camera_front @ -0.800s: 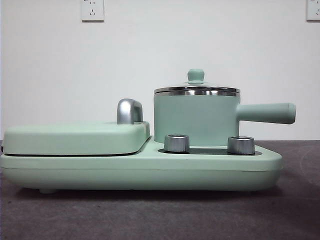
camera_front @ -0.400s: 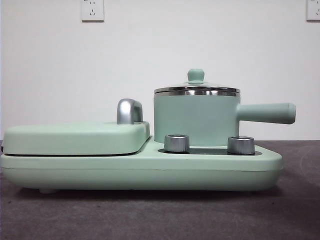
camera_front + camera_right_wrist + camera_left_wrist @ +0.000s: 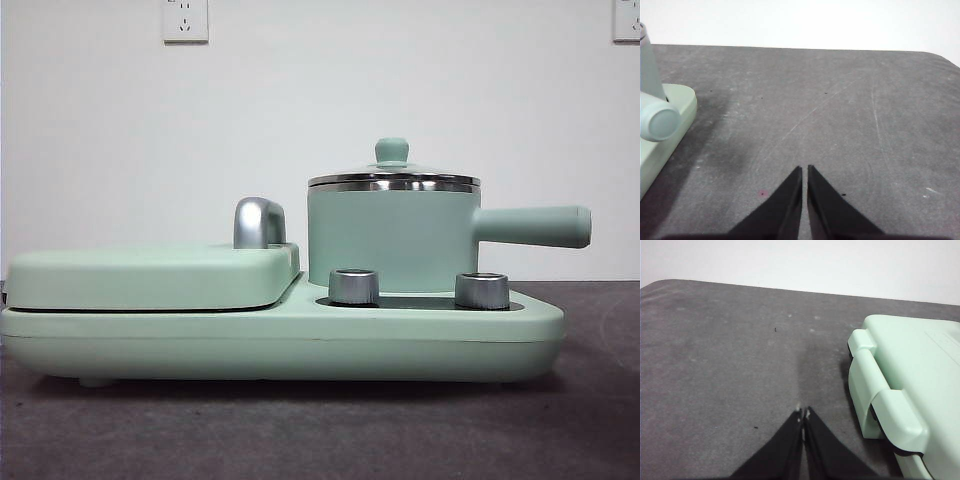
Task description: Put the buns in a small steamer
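From my station nothing looks started: the small steamer (image 3: 393, 238) sits on the green cooker base (image 3: 280, 340) beside the griddle lid (image 3: 150, 275), its glass lid (image 3: 392, 170) on, and no buns show in any view. It stands upright, its side handle (image 3: 530, 226) level, pointing away from the griddle lid. My left gripper (image 3: 803, 415) and right gripper (image 3: 804, 172) hang over bare table (image 3: 840, 110), jaws pressed together, empty.

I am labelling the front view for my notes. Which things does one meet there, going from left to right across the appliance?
Flat griddle lid → its chrome handle → left steel knob → small steamer, with its green lid knob above → right steel knob → the steamer's side handle.
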